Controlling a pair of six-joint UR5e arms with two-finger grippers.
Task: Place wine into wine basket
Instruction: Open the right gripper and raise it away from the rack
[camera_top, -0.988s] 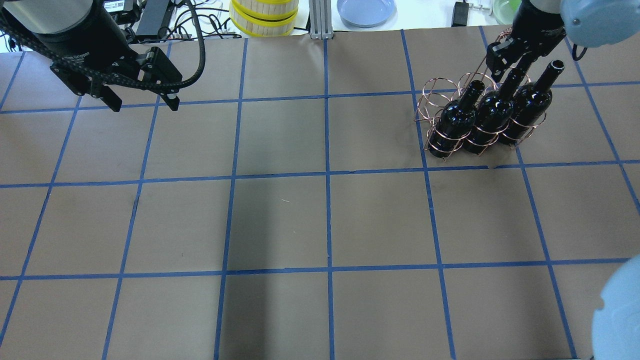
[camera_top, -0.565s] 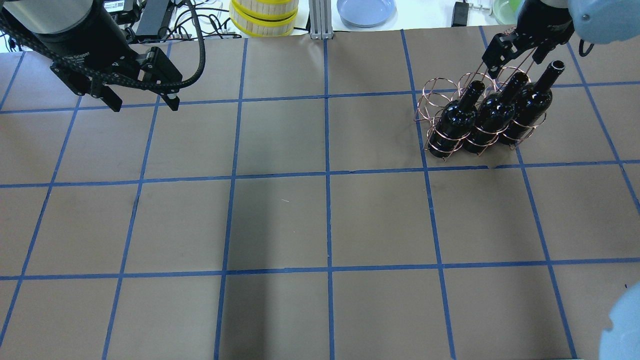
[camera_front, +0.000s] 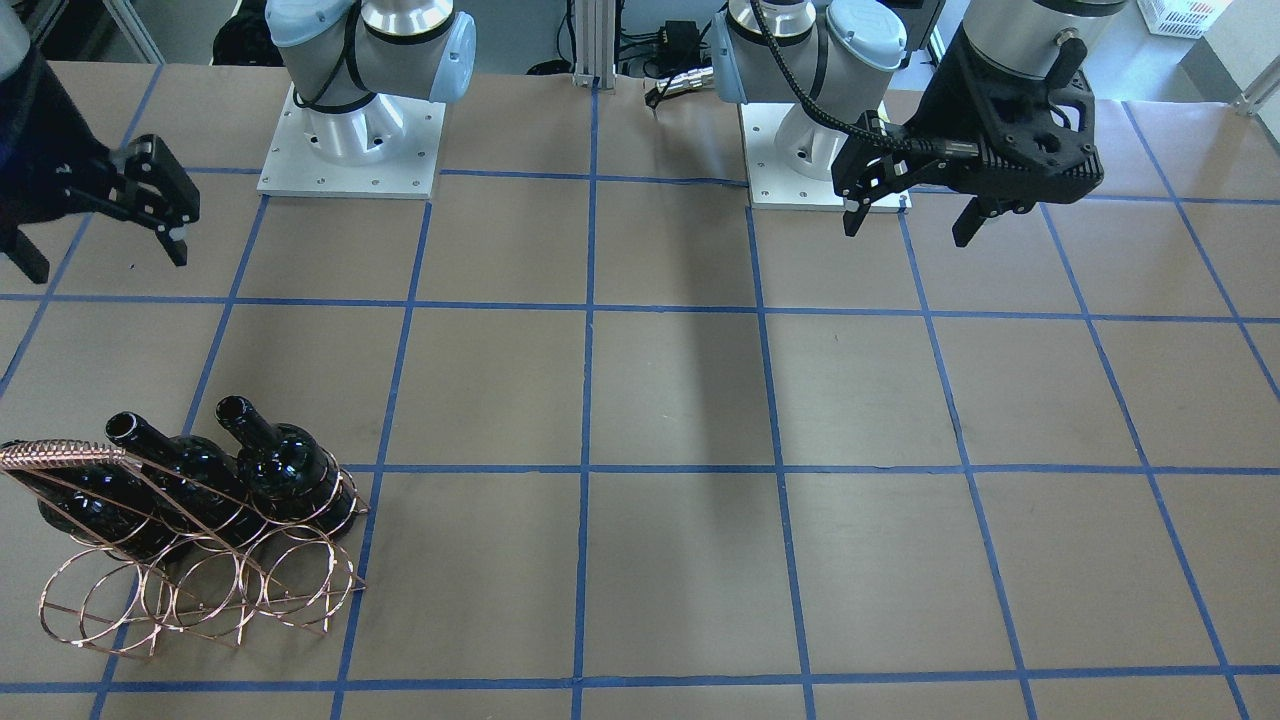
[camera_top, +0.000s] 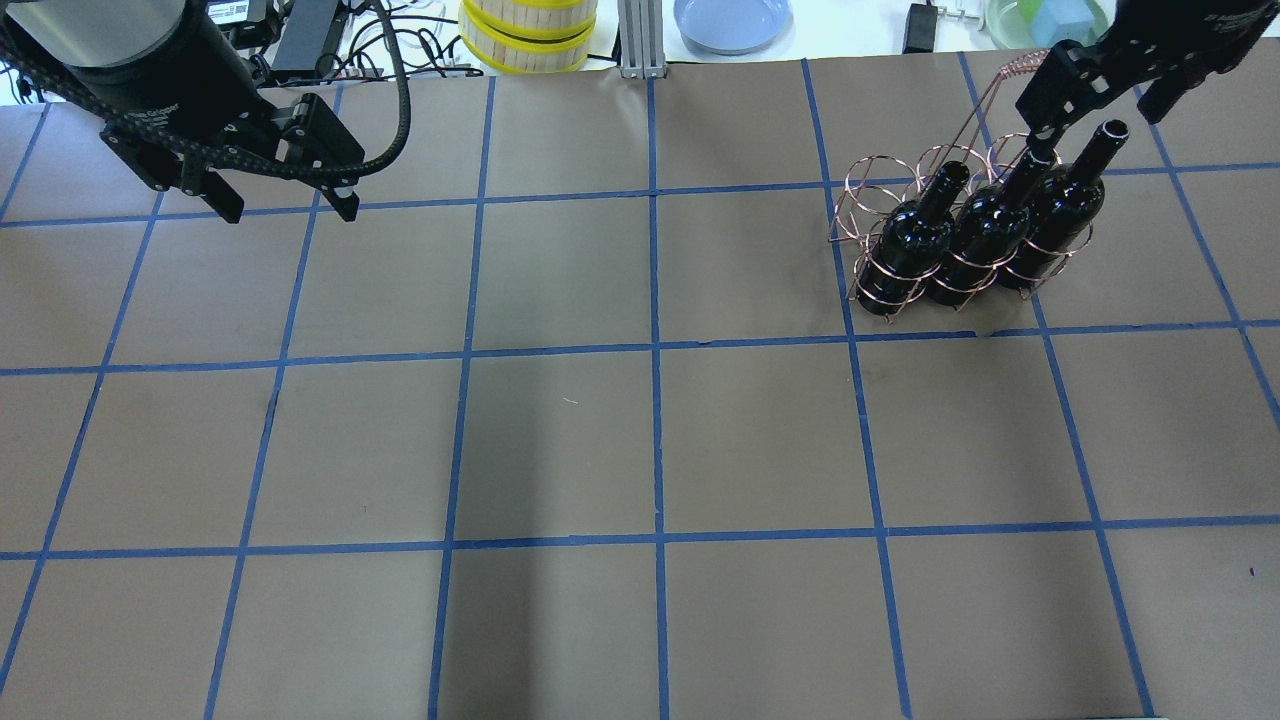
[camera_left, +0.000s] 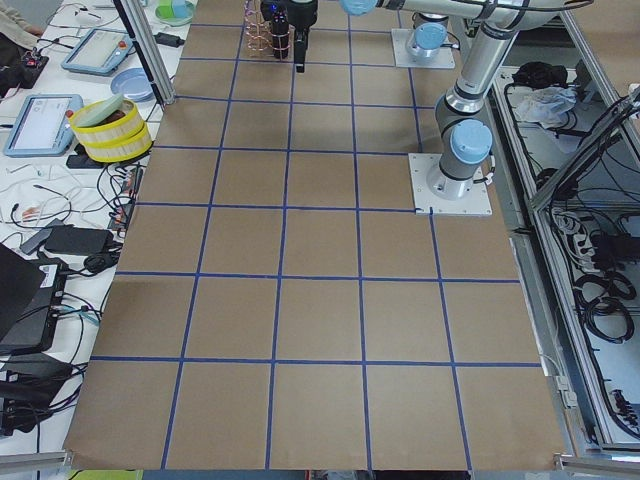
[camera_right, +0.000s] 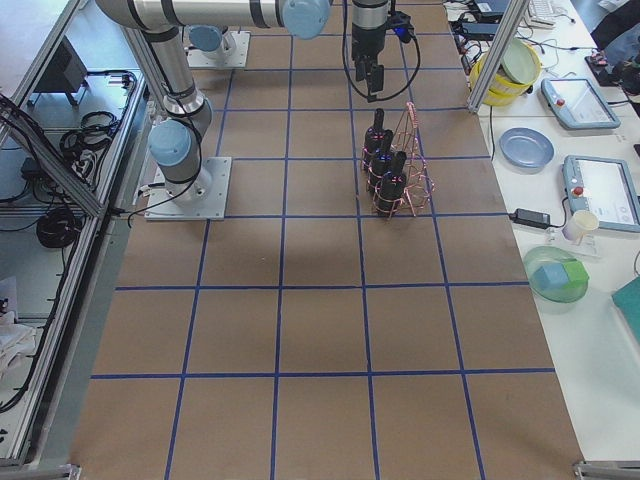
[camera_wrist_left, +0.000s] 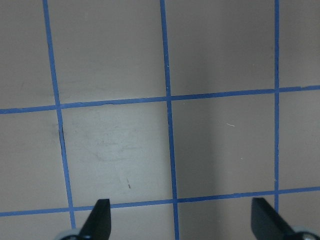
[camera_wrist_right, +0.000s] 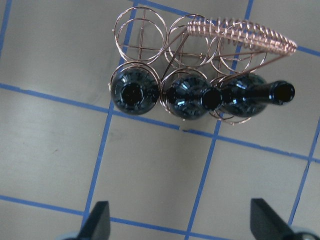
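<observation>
The copper wire wine basket (camera_top: 1018, 66) stands at the far right of the table. Three glossy black bottles stand in its front row of hoops. The middle one is the wine (camera_top: 985, 225), with identical bottles on its left (camera_top: 915, 235) and right (camera_top: 1065, 205). My right gripper (camera_top: 1100, 105) is open and empty, above and behind the bottle necks. Its wrist view looks down on the wine (camera_wrist_right: 192, 97) and the basket handle (camera_wrist_right: 250, 35). My left gripper (camera_top: 288, 210) is open and empty at the far left.
The basket's back hoops (camera_wrist_right: 140, 27) hold nothing. A yellow-banded round box (camera_top: 528, 35), a blue plate (camera_top: 732, 20) and cables lie beyond the table's far edge. Both arm bases (camera_front: 350, 130) stand on the robot's side.
My right gripper has let go of the middle bottle's neck and drawn up and back to the right. The bottle stays in the basket. The left arm has not moved.
</observation>
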